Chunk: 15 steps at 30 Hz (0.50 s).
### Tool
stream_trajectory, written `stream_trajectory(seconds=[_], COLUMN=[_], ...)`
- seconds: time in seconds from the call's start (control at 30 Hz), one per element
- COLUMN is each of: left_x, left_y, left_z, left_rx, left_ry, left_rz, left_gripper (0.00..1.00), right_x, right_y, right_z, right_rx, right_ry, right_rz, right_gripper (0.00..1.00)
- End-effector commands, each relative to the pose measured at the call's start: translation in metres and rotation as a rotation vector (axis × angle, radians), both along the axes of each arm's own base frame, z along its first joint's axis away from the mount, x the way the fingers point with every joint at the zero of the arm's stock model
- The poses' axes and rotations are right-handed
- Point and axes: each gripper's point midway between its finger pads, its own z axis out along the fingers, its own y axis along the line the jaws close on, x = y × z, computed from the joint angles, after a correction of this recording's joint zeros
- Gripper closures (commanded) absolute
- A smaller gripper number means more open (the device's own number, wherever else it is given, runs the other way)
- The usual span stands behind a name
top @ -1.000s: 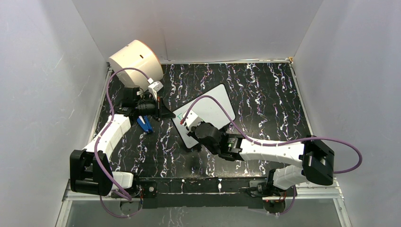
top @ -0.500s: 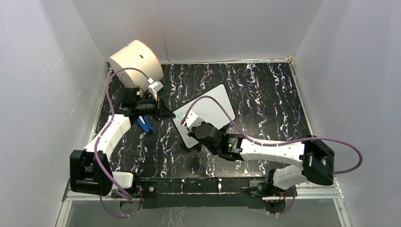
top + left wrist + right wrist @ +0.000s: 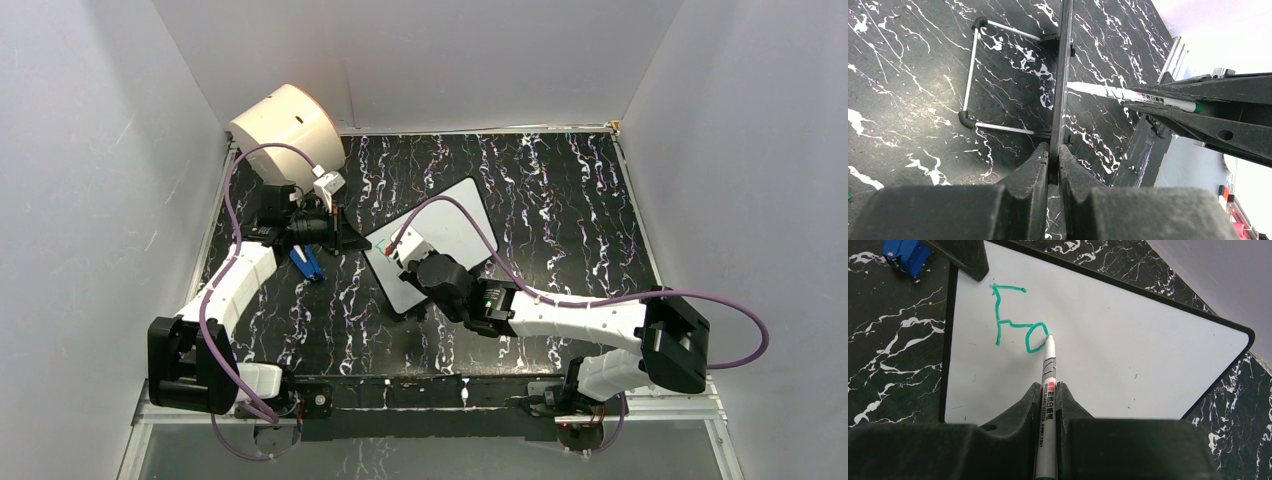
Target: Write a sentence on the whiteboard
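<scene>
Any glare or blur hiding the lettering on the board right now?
Right wrist: none; lettering sharp, board evenly lit. Top external: lettering tiny, partly behind the right gripper. Left wrist: board edge-on, face unseen.

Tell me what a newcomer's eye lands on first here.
Green letters "Fo" near one corner of the whiteboard, mid-table, with the marker tip touching the "o". The right tool is shut on that marker, while the left tool pinches the board's edge. A cream drum sits in the far left corner.
</scene>
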Motion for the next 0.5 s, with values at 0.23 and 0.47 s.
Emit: stream_trajectory(seconds=[0.23,0.47], left_x=[0.001,0.003], left_y=[0.01,0.01], left_z=[-0.02,-0.019], left_rx=[0.081,0.082], left_ry=[0.046,0.045], left_rz=[0.046,0.048], left_gripper=[1.0,1.0], right_x=[0.004,0.0], right_y=[0.006,-0.002], right_z=[0.025,0.013], right_rx=[0.082,0.038], right_ry=[-0.03,0.006], right_rz=[0.0,-0.006], right_gripper=[1.0,1.0])
